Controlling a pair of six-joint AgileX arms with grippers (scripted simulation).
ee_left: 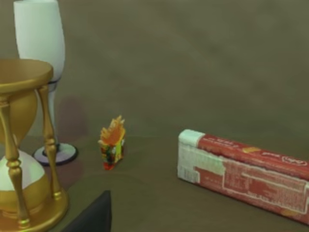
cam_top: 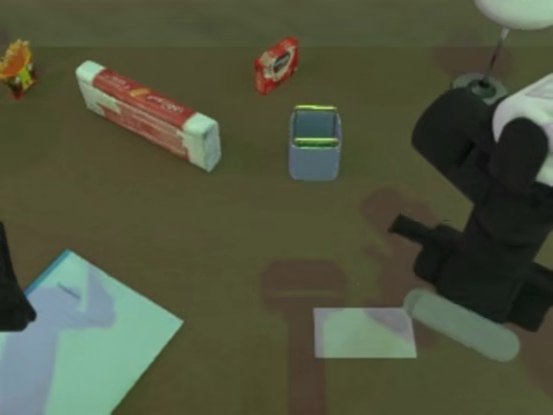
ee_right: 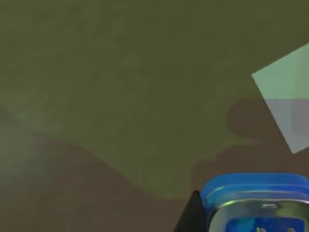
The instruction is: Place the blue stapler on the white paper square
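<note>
Closest to the right wrist camera is the blue stapler (ee_right: 256, 203), its rounded end and grey metal strip filling the near edge of that view, with a corner of the white paper square (ee_right: 285, 96) farther off across the bare olive table (ee_right: 120, 72). From the top view the stapler (cam_top: 462, 325) is hidden under the dark right arm. The right gripper (cam_top: 480, 301) sits directly over the stapler under the dark bulk of its arm; whether the claw is spread or pinching the stapler cannot be told. The left gripper (cam_top: 10, 298) is parked at the table's left edge beside the large light-cyan sheet (cam_top: 95, 346), its claw likewise impossible to read. Farther back stand a grey-blue square cup (cam_top: 314, 143) and a long red-and-white box (cam_top: 147, 114).
</note>
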